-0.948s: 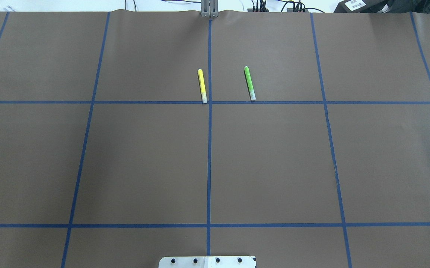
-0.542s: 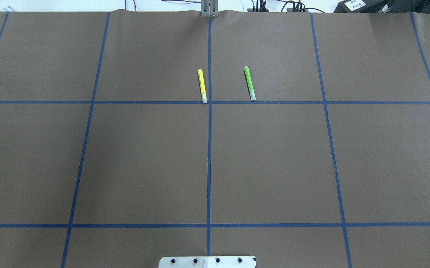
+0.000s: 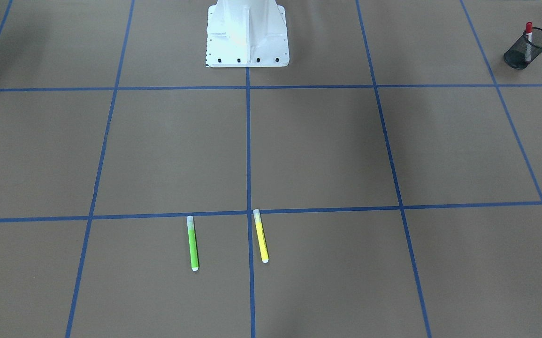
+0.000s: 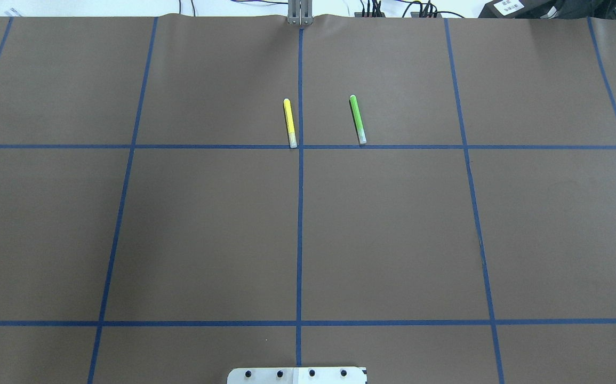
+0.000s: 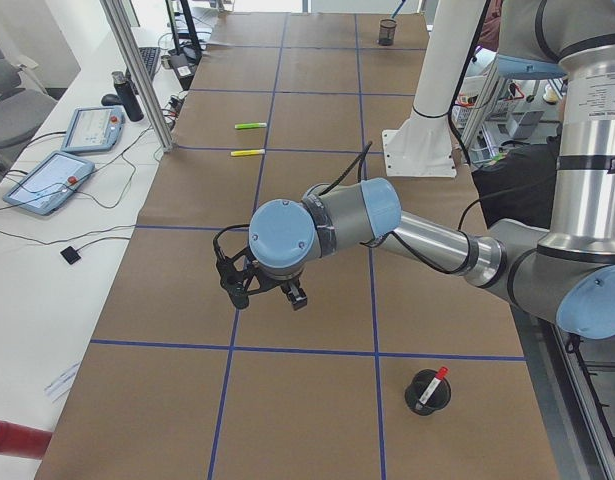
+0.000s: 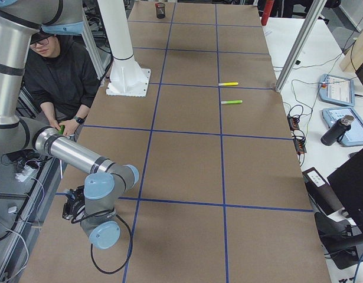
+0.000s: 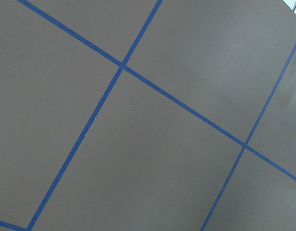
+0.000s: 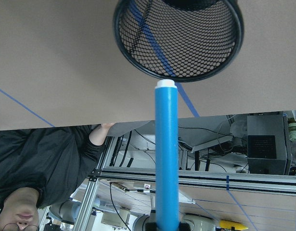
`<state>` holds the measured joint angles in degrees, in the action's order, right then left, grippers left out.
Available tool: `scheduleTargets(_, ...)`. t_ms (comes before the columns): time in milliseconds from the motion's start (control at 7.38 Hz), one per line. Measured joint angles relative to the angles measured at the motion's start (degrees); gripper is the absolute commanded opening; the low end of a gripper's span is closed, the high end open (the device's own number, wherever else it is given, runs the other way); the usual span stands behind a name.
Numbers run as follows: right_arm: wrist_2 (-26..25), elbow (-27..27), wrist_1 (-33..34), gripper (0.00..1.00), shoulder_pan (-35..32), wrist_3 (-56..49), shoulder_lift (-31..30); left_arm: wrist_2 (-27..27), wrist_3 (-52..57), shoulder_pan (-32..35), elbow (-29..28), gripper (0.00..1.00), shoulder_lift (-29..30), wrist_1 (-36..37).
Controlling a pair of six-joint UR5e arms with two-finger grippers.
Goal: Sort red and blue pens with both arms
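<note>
- Left pincer (image 5: 268, 298): over bare worktop (image 5: 307, 420), jaw state cannot tell. Red pen (image 3: 528, 35) stands in its mesh cup (image 3: 517, 58).
- Right pincer (image 6: 69, 207): judged clamped on blue pen (image 8: 166, 159), its long axis aimed at second cup (image 8: 133, 53), white end leading.

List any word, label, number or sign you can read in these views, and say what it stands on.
No text is legible in any view.
White label on the black box: print too small to read.
Printed lines on the upright tube of the left arm: blurred.
Paper slip at the table's far edge: print too small.
Teach pendant screen: unreadable.
</note>
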<state>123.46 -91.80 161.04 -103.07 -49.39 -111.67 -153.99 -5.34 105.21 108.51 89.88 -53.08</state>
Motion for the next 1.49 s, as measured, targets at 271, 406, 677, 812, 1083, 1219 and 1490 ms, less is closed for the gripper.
scheduleTargets(271,0.16,1.85,-0.11,0.83,0.02,0.16,1.88,0.03,0.35,0.0,0.36,1.0,-0.66,-0.16)
scheduleTargets(406,0.02,4.32,-0.13,1.0,0.04,0.1,3.95,0.06,0.5,0.0,0.4,1.0,-0.84,-0.23)
scheduleTargets(677,-0.18,7.48,-1.12,1.0,0.06,0.16,6.66,0.04,0.58,0.05,1.87,1.0,-1.4,-0.14)
scheduleTargets(812,-0.21,7.93,-2.68,1.0,0.06,0.64,7.46,0.02,0.59,0.07,2.45,1.0,-1.86,-0.17)
scheduleTargets(1083,-0.18,8.11,-8.3,1.0,0.07,5.45,11.48,0.09,0.65,0.08,2.59,1.0,-2.2,-0.44)
scheduleTargets(1219,-0.16,8.09,-11.72,1.0,0.07,9.56,14.65,0.23,0.69,0.06,2.45,1.0,-2.23,-1.16)
scheduleTargets(1490,0.26,7.85,-19.98,1.0,0.15,16.92,19.99,0.58,0.76,0.06,1.63,1.0,-2.29,-3.0)
